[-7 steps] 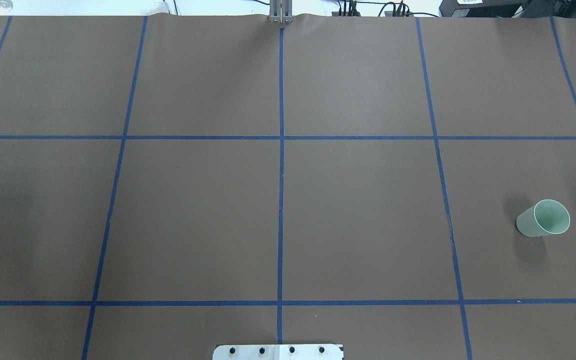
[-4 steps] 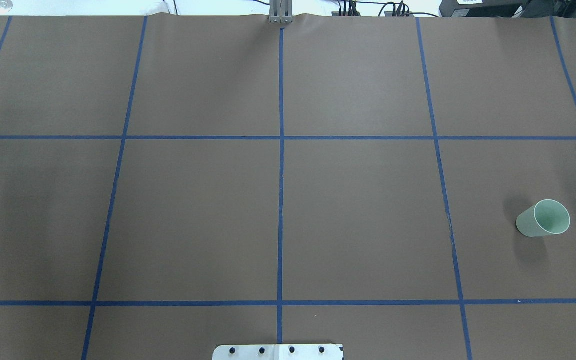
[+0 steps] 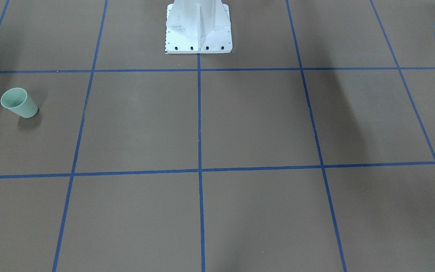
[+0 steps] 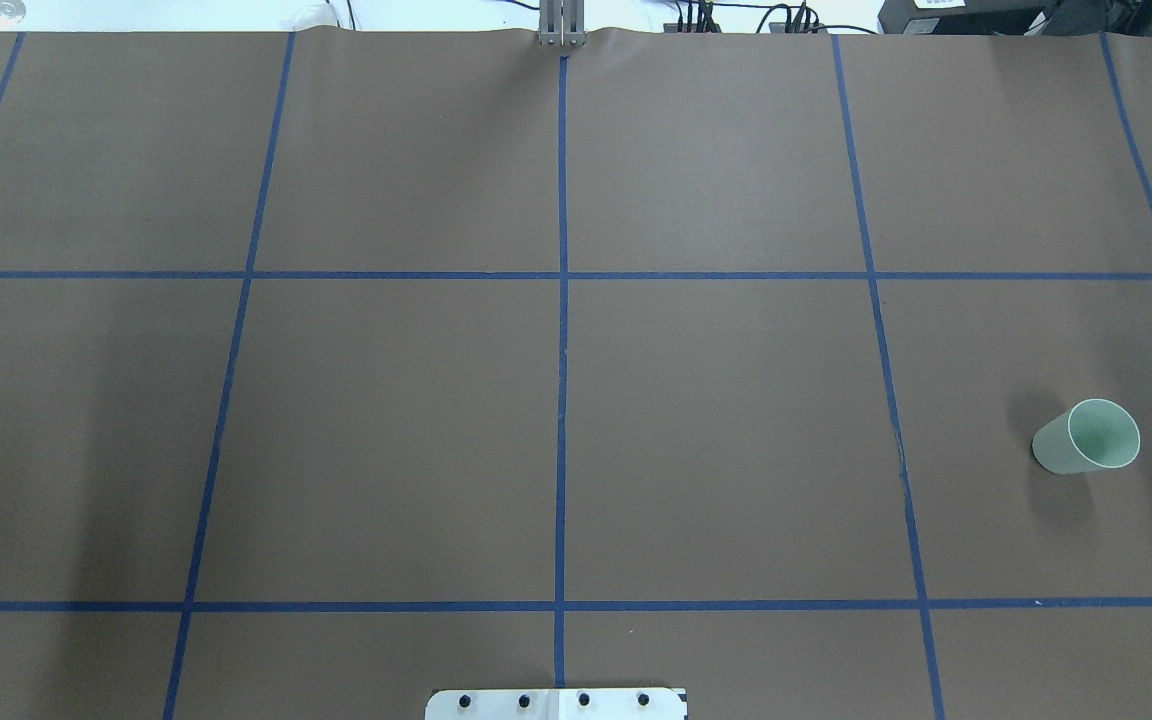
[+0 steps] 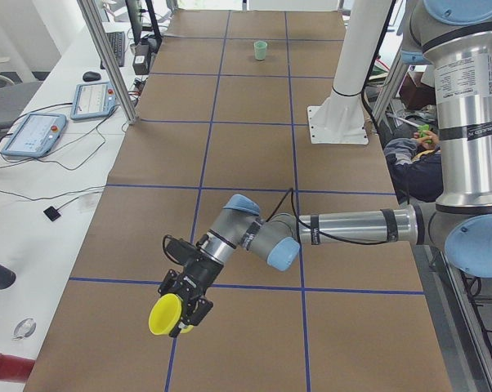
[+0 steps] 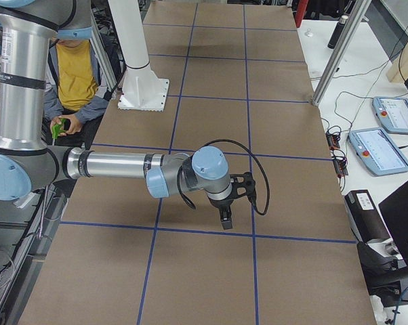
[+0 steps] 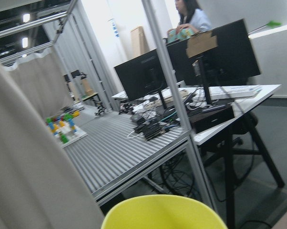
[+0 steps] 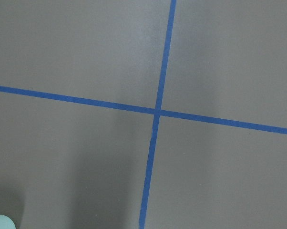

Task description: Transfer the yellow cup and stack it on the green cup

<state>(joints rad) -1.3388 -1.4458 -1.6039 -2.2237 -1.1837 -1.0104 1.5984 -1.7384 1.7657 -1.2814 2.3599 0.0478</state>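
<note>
The yellow cup (image 5: 164, 317) hangs tilted, mouth outward, at the tip of my left gripper (image 5: 183, 314) over the near end of the table in the exterior left view. Its rim (image 7: 165, 212) fills the bottom of the left wrist view. Those fingers are shut on it. The green cup (image 4: 1086, 437) stands upright at the table's right side, also seen as the green cup (image 3: 19, 102) and, far off, the green cup (image 5: 261, 50). My right gripper (image 6: 224, 220) hovers low over a blue tape crossing, pointing down; it is open.
The brown table cover (image 4: 716, 420) carries a blue tape grid. The robot's white base column (image 3: 198, 26) stands at the middle of its side. A seated person (image 6: 75, 74) is behind the robot. Control tablets (image 5: 33, 131) and monitors (image 6: 400, 217) sit on side benches.
In the overhead view a faint shadow on the table's left part has drifted to the right. The green cup has not moved.
</note>
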